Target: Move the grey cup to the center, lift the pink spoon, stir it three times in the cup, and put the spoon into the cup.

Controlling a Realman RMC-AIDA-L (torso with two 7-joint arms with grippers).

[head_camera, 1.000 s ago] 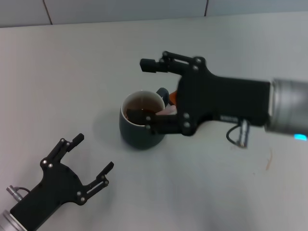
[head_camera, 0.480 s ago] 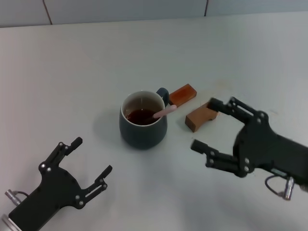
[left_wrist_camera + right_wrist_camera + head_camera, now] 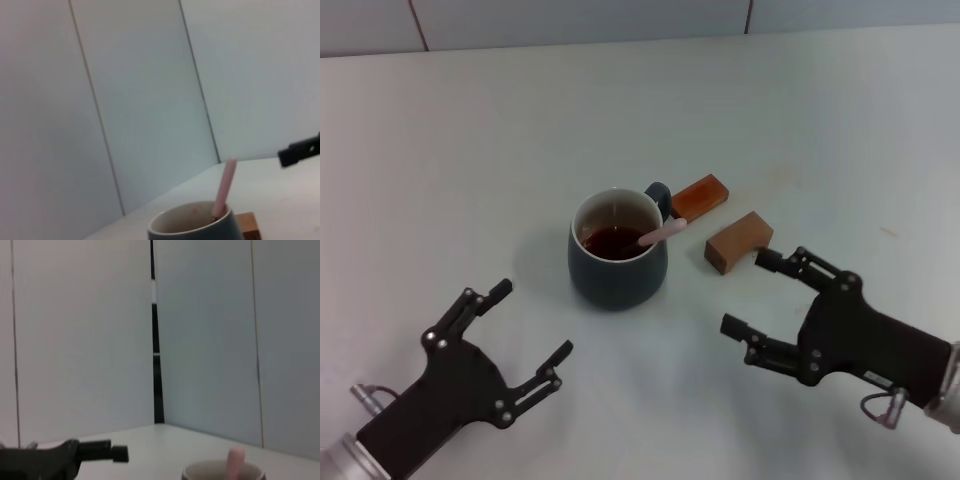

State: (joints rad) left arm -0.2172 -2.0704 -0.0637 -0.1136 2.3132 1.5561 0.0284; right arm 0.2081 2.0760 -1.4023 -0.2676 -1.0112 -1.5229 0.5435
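The grey cup (image 3: pixel 616 252) stands upright at the middle of the table, handle to the far right, with dark reddish-brown liquid inside. The pink spoon (image 3: pixel 662 233) stands in it, its handle leaning over the right rim. The cup (image 3: pixel 197 229) and spoon (image 3: pixel 223 188) also show in the left wrist view, and the spoon tip (image 3: pixel 234 462) and cup rim (image 3: pixel 222 473) show in the right wrist view. My left gripper (image 3: pixel 532 331) is open and empty, near and left of the cup. My right gripper (image 3: pixel 748 294) is open and empty, near and right of the cup.
Two brown wooden blocks lie right of the cup: one (image 3: pixel 700 197) by the handle, one (image 3: pixel 738 241) nearer, close to my right gripper's far finger. A white panelled wall stands behind the table.
My right gripper let go of the spoon in the cup and drew back toward the near right. My left gripper shifted slightly right and forward.
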